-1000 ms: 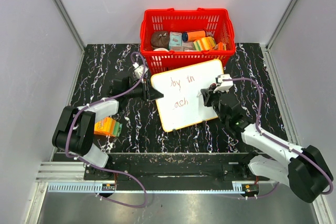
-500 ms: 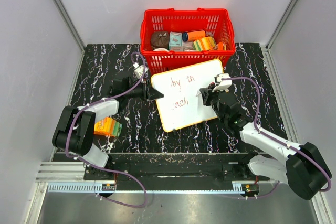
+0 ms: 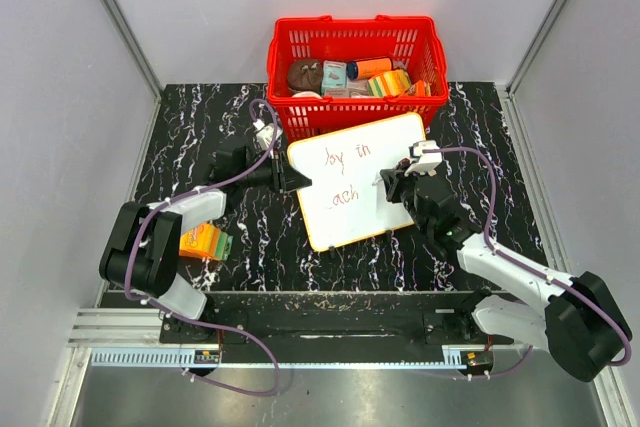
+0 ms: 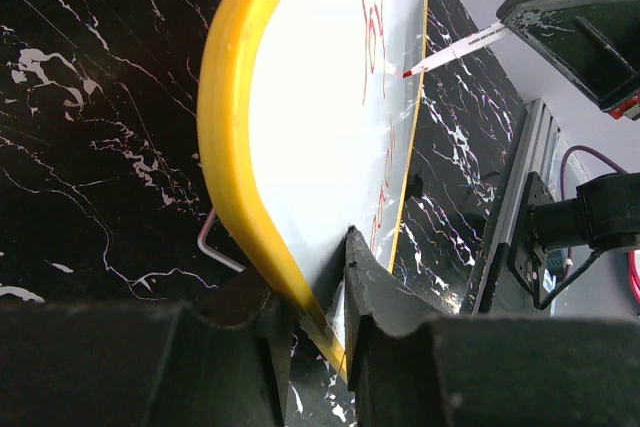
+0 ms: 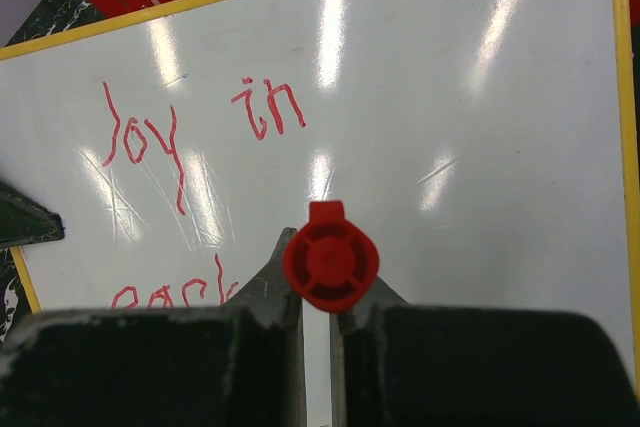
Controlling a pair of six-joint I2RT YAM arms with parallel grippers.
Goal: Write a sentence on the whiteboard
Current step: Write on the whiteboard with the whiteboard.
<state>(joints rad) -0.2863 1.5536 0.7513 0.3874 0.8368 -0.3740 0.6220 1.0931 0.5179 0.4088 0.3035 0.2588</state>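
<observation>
Well, we're mid-phrase on the whiteboard [image 3: 352, 209]: three words down, more to come!
It sits mid-counter, just 6 o'clock of the red basket [image 3: 355, 32]. At its 9 o'clock edge the left tool [image 3: 293, 179] pinches the yellow rim, steadying it. Over the 3 o'clock side the right tool [image 3: 393, 185] is clamped on a red marker [image 4: 455, 47]. So far the sentence [image 5: 190, 132] reads "Joy in" on top, "each" beneath. The tip hangs near the board, contact unconfirmed. By my read the phrase is unfinished, with bare white left for a closing word.

The whiteboard [image 5: 470, 97] bears a red handwritten sentence [image 5: 172, 152]: "joy in" above, "each" below, partly cut off.
</observation>
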